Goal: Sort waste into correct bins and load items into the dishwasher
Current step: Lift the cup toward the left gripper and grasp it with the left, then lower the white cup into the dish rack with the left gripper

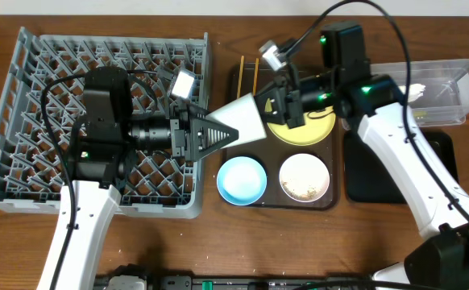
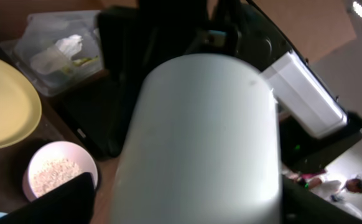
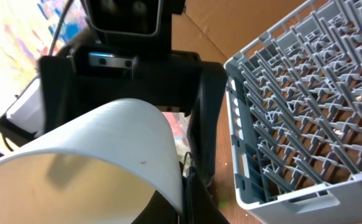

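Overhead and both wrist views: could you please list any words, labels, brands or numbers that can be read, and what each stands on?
No text can be read in any view.
The cup, rack and tub show no lettering.
The colourful patches at the left edge of the right wrist view are too blurred to tell whether they hold text.

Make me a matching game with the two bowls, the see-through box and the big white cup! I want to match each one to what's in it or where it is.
Things:
1. light blue bowl
2. white bowl
3. clear tub
4. white cup

Matches:
A. held up in the air
B. pale crumbs inside
C. nothing inside
D. crumpled napkin inside

Pairs: 1-C, 2-B, 3-D, 4-A.
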You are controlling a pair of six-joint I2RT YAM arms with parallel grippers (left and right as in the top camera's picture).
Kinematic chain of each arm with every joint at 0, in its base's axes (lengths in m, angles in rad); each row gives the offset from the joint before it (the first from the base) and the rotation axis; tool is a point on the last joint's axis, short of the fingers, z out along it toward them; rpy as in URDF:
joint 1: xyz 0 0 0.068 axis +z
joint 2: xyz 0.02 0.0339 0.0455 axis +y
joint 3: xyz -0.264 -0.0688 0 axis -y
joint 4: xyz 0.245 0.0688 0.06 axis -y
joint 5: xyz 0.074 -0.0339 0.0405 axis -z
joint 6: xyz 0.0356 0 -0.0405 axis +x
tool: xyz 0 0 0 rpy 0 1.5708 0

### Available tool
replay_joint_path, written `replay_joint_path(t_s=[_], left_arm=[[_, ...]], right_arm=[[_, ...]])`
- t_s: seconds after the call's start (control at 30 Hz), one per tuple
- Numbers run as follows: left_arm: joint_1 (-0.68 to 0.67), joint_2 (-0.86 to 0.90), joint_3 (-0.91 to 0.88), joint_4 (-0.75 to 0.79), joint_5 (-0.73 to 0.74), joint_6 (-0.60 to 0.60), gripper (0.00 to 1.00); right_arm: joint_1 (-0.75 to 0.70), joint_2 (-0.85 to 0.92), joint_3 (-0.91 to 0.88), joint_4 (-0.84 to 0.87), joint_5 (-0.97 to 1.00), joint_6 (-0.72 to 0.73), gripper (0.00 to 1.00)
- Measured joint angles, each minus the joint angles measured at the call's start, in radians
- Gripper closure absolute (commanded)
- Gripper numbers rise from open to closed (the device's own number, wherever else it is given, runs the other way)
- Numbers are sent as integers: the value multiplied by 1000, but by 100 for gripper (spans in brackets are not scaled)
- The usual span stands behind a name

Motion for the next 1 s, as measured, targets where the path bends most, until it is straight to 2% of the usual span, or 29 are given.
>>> replay_joint_path(t_s=[0.23,0.3,0.37,0.43,0.47,0.6,0.63,0.77,0.9,1.0], left_arm=[[-1,-1,0,1,0,3,31],[-1,-1,0,1,4,4,35],[-1,-1,0,1,2,3,36],[-1,0,0,0,-8,3,36],[-1,0,0,0,-13,3,37],[0,1,0,-1,-42,3,41],[2,1,0,-3,-54,3,41],[54,-2,0,-71,-98,22,41],[212,-17,0,-222,-213,50,40],[332,-45,3,-374,-352,61,42]], right_arm=[[13,0,0,0,44,0,99],[13,0,0,0,39,0,93],[14,0,0,-1,45,5,81],[17,0,0,-1,52,2,76],[18,0,0,-3,58,4,69],[14,0,0,-13,82,1,23],[13,0,0,-17,87,3,19],[-9,-1,2,-129,219,-8,17],[-59,-3,2,-269,394,-29,17],[-100,-12,2,-330,469,-45,17]])
